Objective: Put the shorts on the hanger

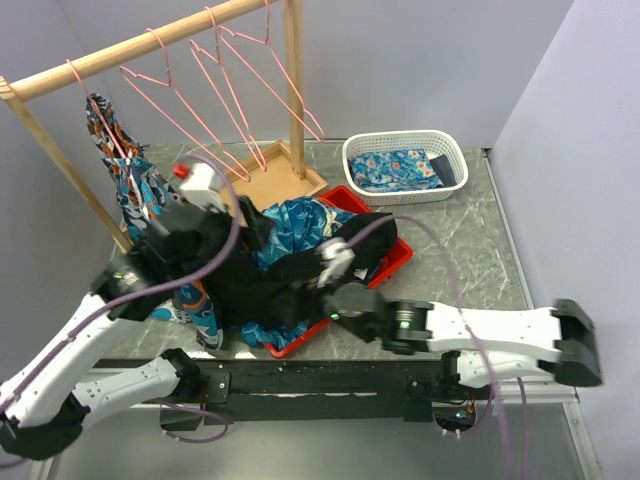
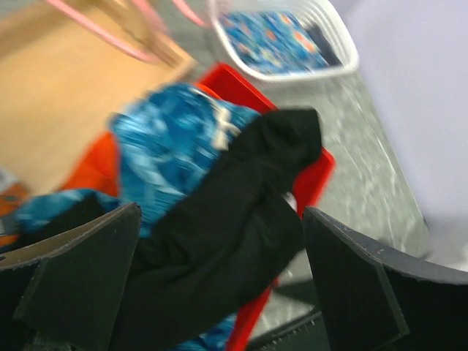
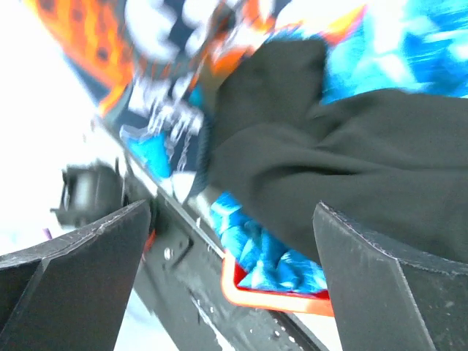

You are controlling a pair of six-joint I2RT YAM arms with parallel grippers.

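Checking my feeds: the floppy navy, teal and orange printed shorts (image 1: 125, 185) already look draped from the leftmost thin pink wire hanger (image 1: 85, 90) on the wooden rail (image 1: 150, 40), presumably so they hang free. My left gripper (image 2: 221, 212) and right gripper (image 3: 232, 208) both gape, gripping nothing, over the black garment (image 2: 270, 161). The shorts are just left of them.

Open tabletop (image 1: 490, 220) is left at centre right. The centre is blocked by a heaped red tray (image 1: 396, 262); the upper left is barred by a wooden rack (image 1: 293, 90), pink hangers (image 1: 237, 97) and draped shorts (image 1: 128, 185).
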